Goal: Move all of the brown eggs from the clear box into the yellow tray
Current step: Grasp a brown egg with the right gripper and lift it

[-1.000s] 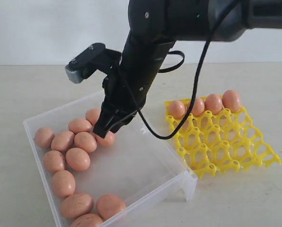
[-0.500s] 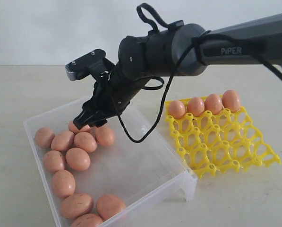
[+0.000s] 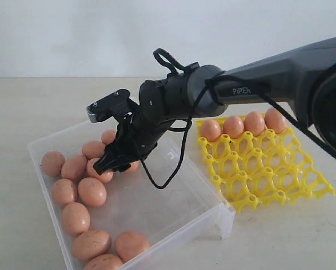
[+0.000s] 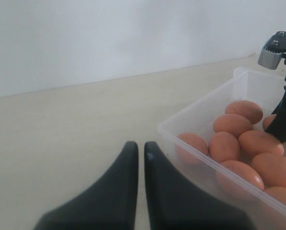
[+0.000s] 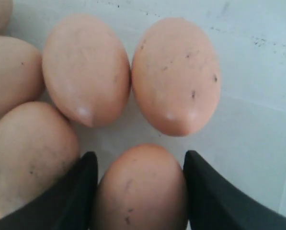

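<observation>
- Brown eggs [image 3: 92,191]: about a dozen lie loose on the floor of the clear box [image 3: 162,202], bunched along its left side and near corner. Four more eggs [image 3: 254,122] sit in the far row of the yellow tray [image 3: 269,169].
- Clear box: rests on the table [image 3: 297,236], to the left of the tray and just beside it.
- Yellow tray: lies flat on the table, with only its far row filled.
- Right claw [image 3: 108,164]: reaches across into the box and points down at the far end of the egg cluster. Its fingers are about half open, one on each side of a single egg [image 5: 140,201] that lies on the box floor. They sit right against the egg's sides, but it cannot be told whether they press on it.
- Left claw [image 4: 140,146]: is held nearly level, well above the table outside the box, near one corner. Its fingers are drawn almost together with only a thin slit between them, and they hold nothing.
- Black cable [image 3: 168,169]: hangs in a loop from the right arm over the box.
- Wall [image 3: 72,34]: plain and pale, behind the table.
</observation>
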Controlling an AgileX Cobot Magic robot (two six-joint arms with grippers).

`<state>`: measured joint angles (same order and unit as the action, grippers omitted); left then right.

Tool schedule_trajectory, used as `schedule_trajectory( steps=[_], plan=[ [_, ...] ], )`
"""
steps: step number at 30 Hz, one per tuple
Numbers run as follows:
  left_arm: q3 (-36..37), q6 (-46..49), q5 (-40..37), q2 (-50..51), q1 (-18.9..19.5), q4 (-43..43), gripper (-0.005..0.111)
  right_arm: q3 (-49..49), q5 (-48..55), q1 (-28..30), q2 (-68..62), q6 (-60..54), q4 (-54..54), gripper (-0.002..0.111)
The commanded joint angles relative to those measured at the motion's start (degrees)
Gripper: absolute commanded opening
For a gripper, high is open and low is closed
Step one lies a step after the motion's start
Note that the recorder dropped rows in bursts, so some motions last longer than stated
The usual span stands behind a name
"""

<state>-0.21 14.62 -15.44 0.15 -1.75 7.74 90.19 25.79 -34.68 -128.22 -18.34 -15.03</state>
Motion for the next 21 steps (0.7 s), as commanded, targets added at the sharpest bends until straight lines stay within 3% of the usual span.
schedule_trajectory(
  steps=[1,4,16,21],
  plan=[
    [0.2,0.0,0.5,-0.2,-0.2,0.4,0.004,0.2,-0.7,0.4,0.6,0.3,0.3,0.021],
    [0.2,0.0,0.5,-0.2,-0.2,0.4,0.004,0.2,-0.7,0.4,1.3,-0.1,0.3,0.000],
    [0.2,0.0,0.5,-0.2,-0.2,0.4,0.004,-1.2,10.8,0.4,8.0,4.3,-0.5,0.000],
    [0.2,0.0,0.5,-0.2,-0.2,0.4,0.004,-12.0,1.9,0.4,13.8,4.3,-6.3,0.000]
  ],
)
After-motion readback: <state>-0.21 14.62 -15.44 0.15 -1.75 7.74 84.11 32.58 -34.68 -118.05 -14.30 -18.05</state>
